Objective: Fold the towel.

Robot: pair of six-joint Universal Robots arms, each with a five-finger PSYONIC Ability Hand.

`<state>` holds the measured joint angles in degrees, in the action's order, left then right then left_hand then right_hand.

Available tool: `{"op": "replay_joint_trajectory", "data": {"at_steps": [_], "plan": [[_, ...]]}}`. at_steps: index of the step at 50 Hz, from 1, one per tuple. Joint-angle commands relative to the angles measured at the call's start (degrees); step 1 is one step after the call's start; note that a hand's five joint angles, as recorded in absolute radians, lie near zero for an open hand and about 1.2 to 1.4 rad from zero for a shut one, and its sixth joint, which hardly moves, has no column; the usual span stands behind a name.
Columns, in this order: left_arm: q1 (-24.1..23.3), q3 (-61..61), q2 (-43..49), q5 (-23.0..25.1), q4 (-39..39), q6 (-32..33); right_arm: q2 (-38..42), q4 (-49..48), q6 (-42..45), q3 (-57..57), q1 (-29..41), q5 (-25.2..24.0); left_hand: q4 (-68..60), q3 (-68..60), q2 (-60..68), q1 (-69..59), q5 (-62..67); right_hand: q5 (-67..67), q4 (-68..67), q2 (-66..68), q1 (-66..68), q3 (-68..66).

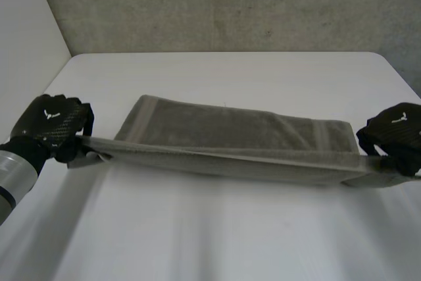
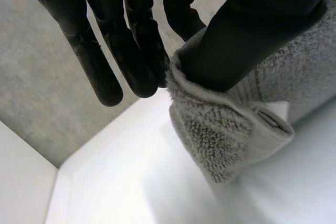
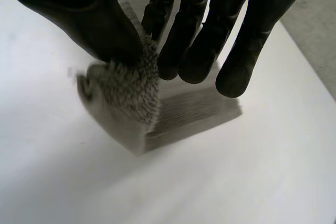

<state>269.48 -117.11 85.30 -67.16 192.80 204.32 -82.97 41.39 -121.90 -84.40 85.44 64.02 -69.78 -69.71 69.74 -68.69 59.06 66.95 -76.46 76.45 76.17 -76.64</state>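
From the head view, the grey towel (image 1: pixel 230 143) is a long strip that runs from the left hand (image 1: pixel 52 123) across to the right hand (image 1: pixel 395 133). Each hand holds one end of it. The edge between the two hands is pulled tight and straight. The rest of the towel lies flat on the white table (image 1: pixel 230 235), on the far side of the hands. A grey wall (image 1: pixel 230 4) stands behind the table.

From the left wrist view, the left hand (image 2: pixel 121 35) has a corner of the towel (image 2: pixel 220 135) in its grip. The thumb (image 2: pixel 247 35) sits on top of the fluffy cloth and squeezes it against the fingers (image 2: pixel 147 61), which are long and straight. The corner sticks out just past the thumb tip and hangs over the table (image 2: pixel 131 182).

From the right wrist view, the right hand (image 3: pixel 199 35) is pinching the towel (image 3: pixel 131 98) too. The thumb (image 3: pixel 73 9) presses the cloth from one side and the fingers (image 3: pixel 236 61) are close on the other side. The folded end of the towel pokes out below the fingertips, well above the table (image 3: pixel 236 182).
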Motion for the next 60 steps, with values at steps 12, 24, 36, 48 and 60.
{"op": "replay_joint_trajectory", "data": {"at_steps": [12, 24, 36, 48, 60], "plan": [[-5.1, 19.9, 28.8, -2.0, 5.9, 0.3, 22.9, -12.1, -6.8, 15.2, 9.9, 11.9, -10.2, -10.3, 10.3, -11.3, 10.9, 3.0, -3.5, 3.6, 3.8, -3.4], [-10.6, 48.1, 39.2, -9.1, 5.5, -0.2, 30.2, -34.3, -10.2, 32.7, 16.1, 20.4, -10.2, -10.3, 10.3, -11.3, 10.9, 3.0, -3.5, 3.6, 3.8, -3.4], [-11.2, 55.9, 28.8, -16.6, 31.2, -12.3, 14.1, -65.1, -18.7, 24.3, 18.1, 20.3, -10.2, -10.3, 10.3, -11.3, 10.9, 3.0, -3.5, 3.6, 3.8, -3.4], [-6.8, 39.9, 29.4, -10.6, 24.1, -15.4, 15.3, -44.3, -21.5, 17.1, 17.3, 15.0, -10.2, -10.3, 10.3, -11.3, 10.9, 3.0, -3.5, 3.6, 3.8, -3.4], [-4.4, 20.7, 35.4, -1.8, 23.9, -8.0, 21.3, -43.4, -21.8, 3.2, 15.3, 10.0, -10.2, -10.3, 10.3, -11.3, 10.9, 3.0, -3.5, 3.6, 3.8, -3.4]]}}
